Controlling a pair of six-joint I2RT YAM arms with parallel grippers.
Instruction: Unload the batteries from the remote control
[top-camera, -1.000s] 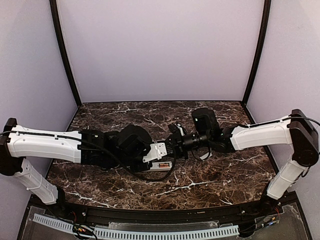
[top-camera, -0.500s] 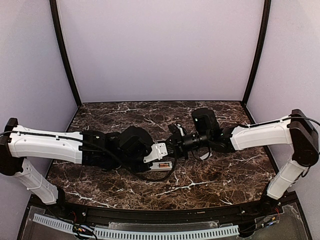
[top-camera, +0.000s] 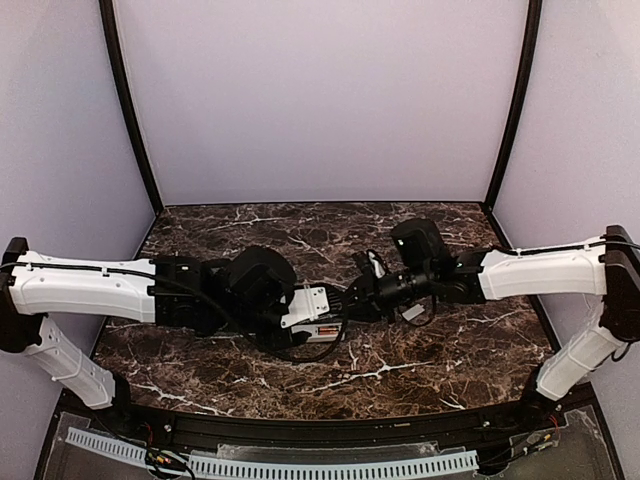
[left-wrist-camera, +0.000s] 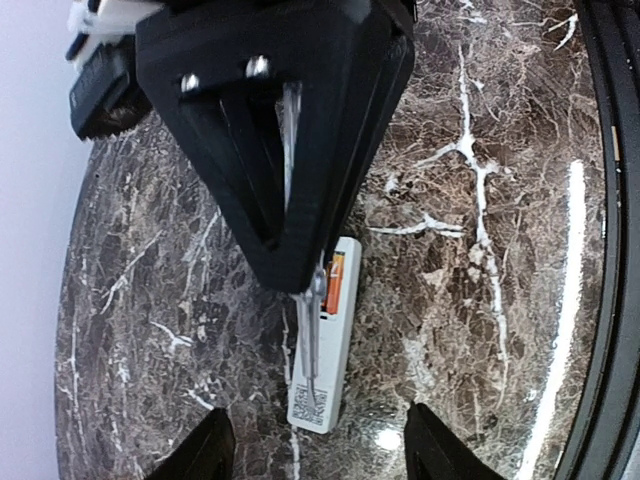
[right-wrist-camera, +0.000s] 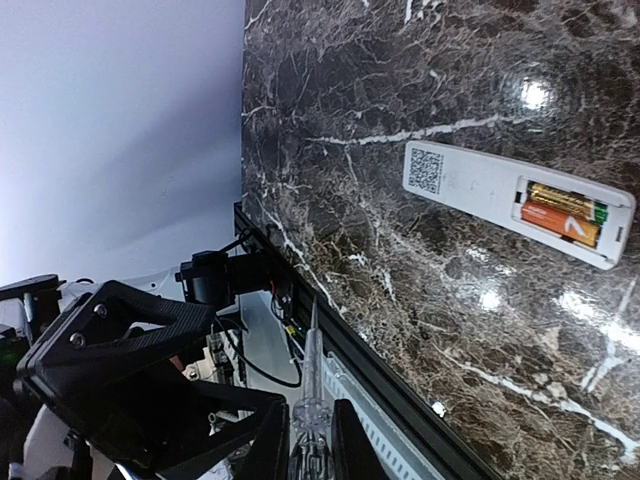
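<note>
The white remote control (right-wrist-camera: 465, 180) lies back up on the marble table, its battery recess uncovered. Two orange-copper batteries (right-wrist-camera: 565, 215) sit side by side in that recess. In the left wrist view one battery (left-wrist-camera: 335, 280) shows at the remote control's (left-wrist-camera: 330, 375) far end. My right gripper (right-wrist-camera: 308, 415) is shut on a thin clear-grey stick (right-wrist-camera: 312, 350), which hangs over the remote (top-camera: 322, 331) with its tip free. My left gripper (left-wrist-camera: 318, 432) is open, with nothing between its fingers (left-wrist-camera: 215, 450), just left of the right gripper (top-camera: 352, 298).
The black rail (right-wrist-camera: 380, 370) runs along the table's near edge, with a white slotted cable duct (top-camera: 300, 465) below it. Lavender walls close the back and sides. In the top view both arms meet over the middle of the table.
My left gripper has opened and stayed roughly where it was. The right arm has shifted to the right, keeping the stick in its jaws.
</note>
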